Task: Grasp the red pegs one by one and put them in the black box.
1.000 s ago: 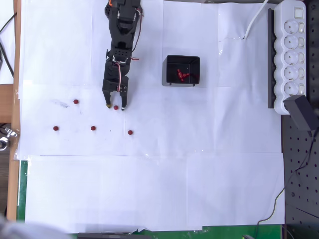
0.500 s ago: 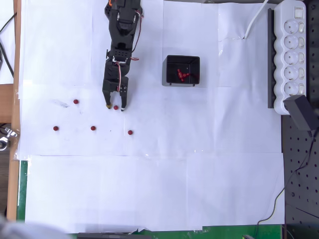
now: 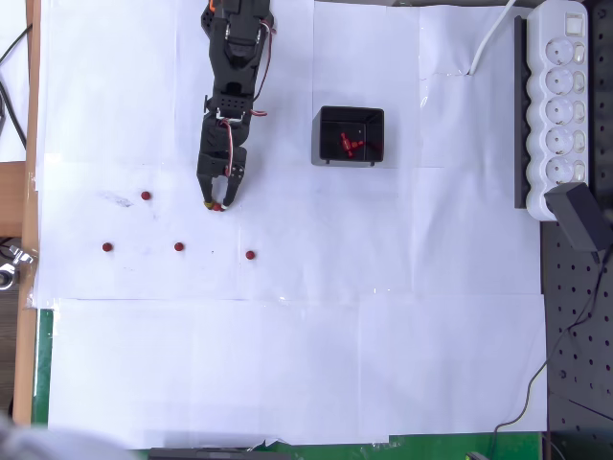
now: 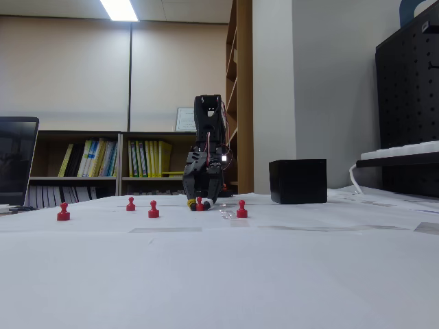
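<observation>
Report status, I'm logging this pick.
Gripper shut on a red peg, down on the table. Four pegs loose on the paper, black box holds some. Nothing in the way.

An office or lab room: low wooden bookshelves (image 4: 103,164) lined with rows of coloured books stand against a beige wall, under a long ceiling strip light (image 4: 120,9). The tabletop (image 3: 383,364) is covered in taped white paper sheets, with a white multi-socket power strip (image 3: 560,105) and a black perforated pegboard (image 3: 575,364) alongside.
</observation>
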Action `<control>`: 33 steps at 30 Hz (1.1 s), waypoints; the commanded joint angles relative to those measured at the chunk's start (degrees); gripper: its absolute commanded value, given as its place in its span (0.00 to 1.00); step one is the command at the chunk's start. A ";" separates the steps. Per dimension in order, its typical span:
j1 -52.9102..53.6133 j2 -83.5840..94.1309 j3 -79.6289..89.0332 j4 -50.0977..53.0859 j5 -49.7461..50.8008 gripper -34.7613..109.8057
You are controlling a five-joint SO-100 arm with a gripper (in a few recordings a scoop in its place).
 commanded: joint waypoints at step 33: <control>-51.59 -1.67 67.24 111.97 -47.72 0.24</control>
